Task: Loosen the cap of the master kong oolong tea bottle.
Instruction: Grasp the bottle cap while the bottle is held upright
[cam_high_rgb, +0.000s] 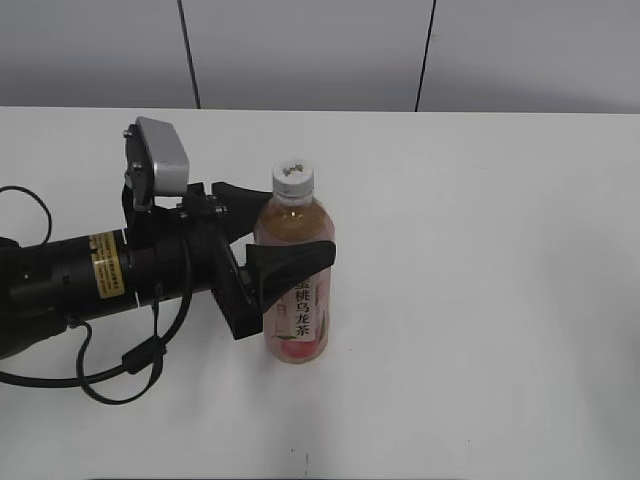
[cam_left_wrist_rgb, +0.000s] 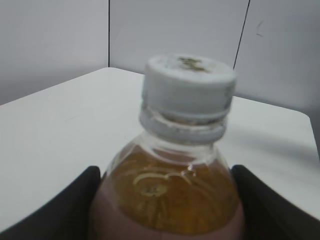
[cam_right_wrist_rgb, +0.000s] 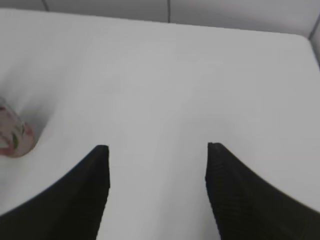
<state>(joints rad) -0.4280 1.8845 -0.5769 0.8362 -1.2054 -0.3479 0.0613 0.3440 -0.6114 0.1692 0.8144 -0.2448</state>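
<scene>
The master kong oolong tea bottle (cam_high_rgb: 298, 300) stands upright on the white table, amber tea inside, pink-and-white label facing the camera. Its white cap (cam_high_rgb: 294, 178) sits on the neck with dark print on top. In the left wrist view the cap (cam_left_wrist_rgb: 188, 86) and the bottle's shoulder (cam_left_wrist_rgb: 167, 187) fill the frame. My left gripper (cam_high_rgb: 298, 225) comes in from the left and is shut on the bottle's upper body, one black finger on each side (cam_left_wrist_rgb: 167, 200). My right gripper (cam_right_wrist_rgb: 157, 147) is open and empty above bare table; it is out of the exterior view.
The white table (cam_high_rgb: 480, 250) runs to a grey panelled wall behind. The bottle's lower end (cam_right_wrist_rgb: 12, 137) shows at the left edge of the right wrist view. The left arm's cables (cam_high_rgb: 120, 370) hang in loops above the table at the front left.
</scene>
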